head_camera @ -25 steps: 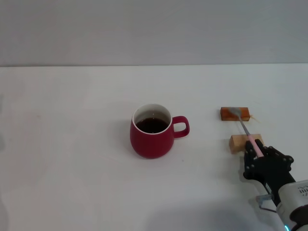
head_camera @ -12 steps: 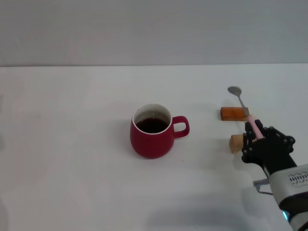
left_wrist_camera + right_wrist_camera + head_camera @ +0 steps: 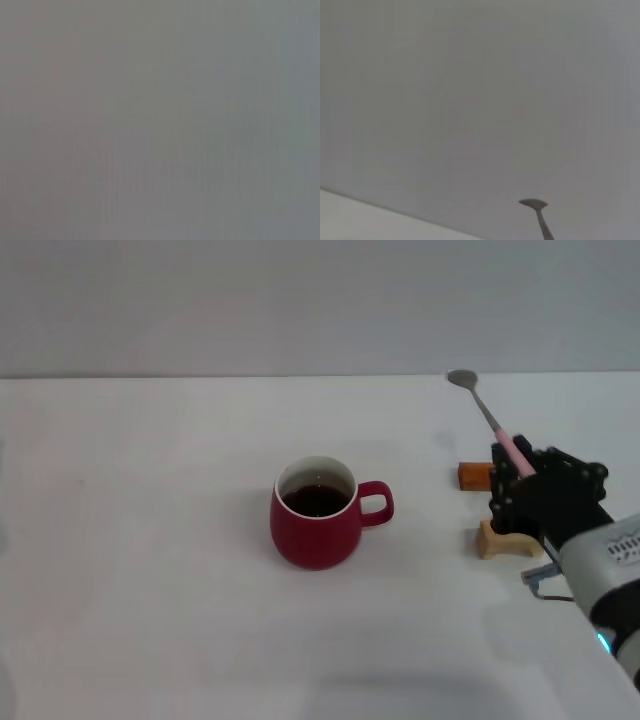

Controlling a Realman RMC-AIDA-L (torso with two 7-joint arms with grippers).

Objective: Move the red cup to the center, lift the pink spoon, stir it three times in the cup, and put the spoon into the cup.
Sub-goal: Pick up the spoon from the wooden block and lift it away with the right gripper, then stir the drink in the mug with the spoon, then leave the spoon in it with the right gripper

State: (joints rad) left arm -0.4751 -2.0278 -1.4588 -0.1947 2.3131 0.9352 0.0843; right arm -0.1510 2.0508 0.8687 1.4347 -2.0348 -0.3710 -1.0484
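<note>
Table: the broad white tabletop (image 3: 150,620) is carrying everything.
Cup: the rounded dark-red ceramic mug (image 3: 316,512), holding dark liquid, is sitting near the middle, handle pointing toward the robot's right, so it seems ready for stirring.
Right gripper: the black right gripper (image 3: 520,490) is hanging above the table's right side, clenched around the spoon's handle.
Blocks: the two small wooden blocks (image 3: 497,540), apparently the spoon's rest, are lying under the gripper.
Spoon: the slim pink-handled metal spoon (image 3: 485,412) is being held in the air, bowl angled up and away, well apart from the mug; it likely needs turning downward.
Left gripper: not appearing anywhere.
</note>
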